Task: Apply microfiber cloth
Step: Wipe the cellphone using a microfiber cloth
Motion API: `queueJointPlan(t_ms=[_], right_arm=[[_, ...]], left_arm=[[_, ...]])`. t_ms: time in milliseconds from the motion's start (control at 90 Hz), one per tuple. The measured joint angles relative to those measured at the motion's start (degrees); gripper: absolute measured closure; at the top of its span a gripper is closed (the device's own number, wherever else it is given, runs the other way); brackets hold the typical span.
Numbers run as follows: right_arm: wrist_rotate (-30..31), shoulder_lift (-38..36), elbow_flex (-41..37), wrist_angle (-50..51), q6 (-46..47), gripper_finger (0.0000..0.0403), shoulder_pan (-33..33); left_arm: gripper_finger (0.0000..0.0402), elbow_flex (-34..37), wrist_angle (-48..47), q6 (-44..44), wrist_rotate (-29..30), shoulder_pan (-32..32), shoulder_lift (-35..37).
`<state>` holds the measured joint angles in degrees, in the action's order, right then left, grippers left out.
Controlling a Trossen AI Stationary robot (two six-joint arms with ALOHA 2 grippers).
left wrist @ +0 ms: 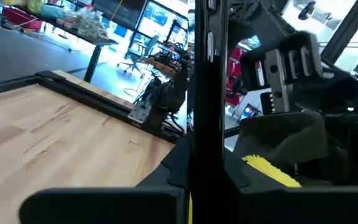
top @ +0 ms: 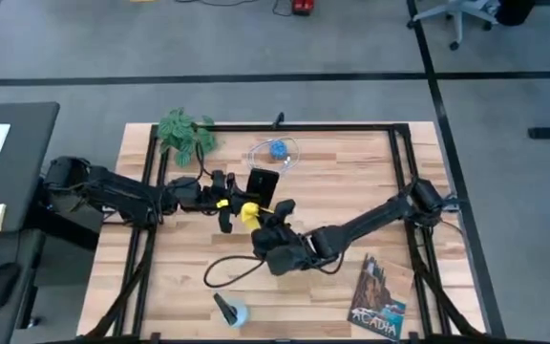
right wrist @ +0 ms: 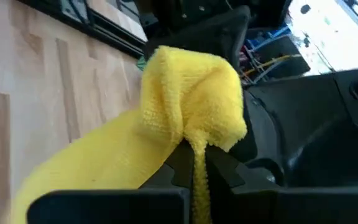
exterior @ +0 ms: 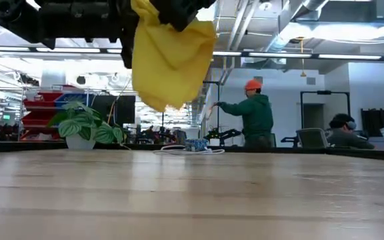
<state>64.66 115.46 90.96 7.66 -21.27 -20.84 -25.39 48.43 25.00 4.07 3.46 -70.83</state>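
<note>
The bright yellow microfiber cloth (top: 249, 213) hangs rumpled above the middle of the table (exterior: 169, 60), with my right gripper (top: 261, 222) shut on it. Just beyond it is a black smartphone (top: 264, 183), which my left gripper (top: 244, 187) is shut on. That gripper reaches in from the table's left. In the left wrist view the smartphone (left wrist: 205, 93) shows edge-on as a thin dark bar, with a strip of the cloth (left wrist: 269, 169) beside it. In the low view, dark gripper parts hide the cloth's top. My left gripper pinches the smartphone's two flat faces (left wrist: 204, 155) between its two fingers, coming about level from the table's left. The phone sticks out past the fingertips toward the right, its faces sideways, off the table. My right gripper pinches a gathered fold of the cloth (right wrist: 194, 146) between its two fingers, several layers thick. A bunched wad (right wrist: 191, 93) stands past the fingertips. The remaining cloth (right wrist: 73, 168) hangs slack below, clear of the table. The fingers come from the table's near right.
A green plant (top: 187, 134) stands at the far left corner. A blue object with a white cable (top: 277, 150) lies at the far edge, a small tool (top: 229, 311) near the front, and a book (top: 380, 296) at front right. People (exterior: 252, 110) are in the room behind.
</note>
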Motion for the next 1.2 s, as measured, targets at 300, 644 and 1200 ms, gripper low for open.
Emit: queueJointPlan(t_ms=[300, 644, 1200], right_arm=[[9.4, -1.5, 0.1, 14.4, 11.4, 0.0403, -2.4], [13.8, -7.3, 0.1, 8.9, 5.4, 0.0403, -1.0], [-12.9, -7.5, 0.1, 0.8, 5.0, 0.0403, 3.1]], left_arm=[[0.0391, 0.0, -1.6, -0.1, -1.4, 0.7, 0.0], [0.0391, 0.0, -4.1, -0.9, -0.6, 4.0, -0.5], [0.0391, 0.0, -4.6, -2.9, -1.6, 4.2, -0.5]])
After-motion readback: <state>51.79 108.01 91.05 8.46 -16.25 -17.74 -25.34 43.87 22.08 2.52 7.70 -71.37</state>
